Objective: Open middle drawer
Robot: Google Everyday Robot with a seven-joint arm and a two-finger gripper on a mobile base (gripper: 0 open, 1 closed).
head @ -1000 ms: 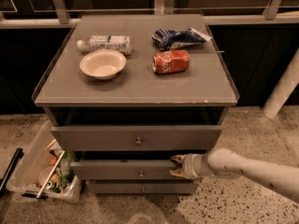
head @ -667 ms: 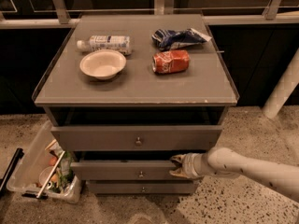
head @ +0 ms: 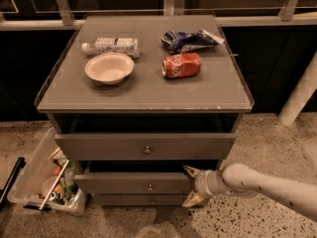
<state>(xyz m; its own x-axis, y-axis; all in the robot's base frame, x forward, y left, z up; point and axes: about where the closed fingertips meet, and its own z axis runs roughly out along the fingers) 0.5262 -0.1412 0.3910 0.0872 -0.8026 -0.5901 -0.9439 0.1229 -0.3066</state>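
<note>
Grey middle drawer (head: 124, 183) low in the desk (head: 148, 90), under the taller drawer (head: 143, 146) and above the slimmest drawer (head: 138, 200), standing slightly proud of it. Claw (head: 186, 186) at its right end, spread wide, one finger above the panel and one below. On top: bowl (head: 109, 67), bottle (head: 113, 46), red can (head: 182, 65), blue bag (head: 190, 39).

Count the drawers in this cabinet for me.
3, stacked: the top drawer under the tabletop, the middle drawer below it with the gripper at its right end, and the bottom drawer lowest. None appear hidden.
</note>
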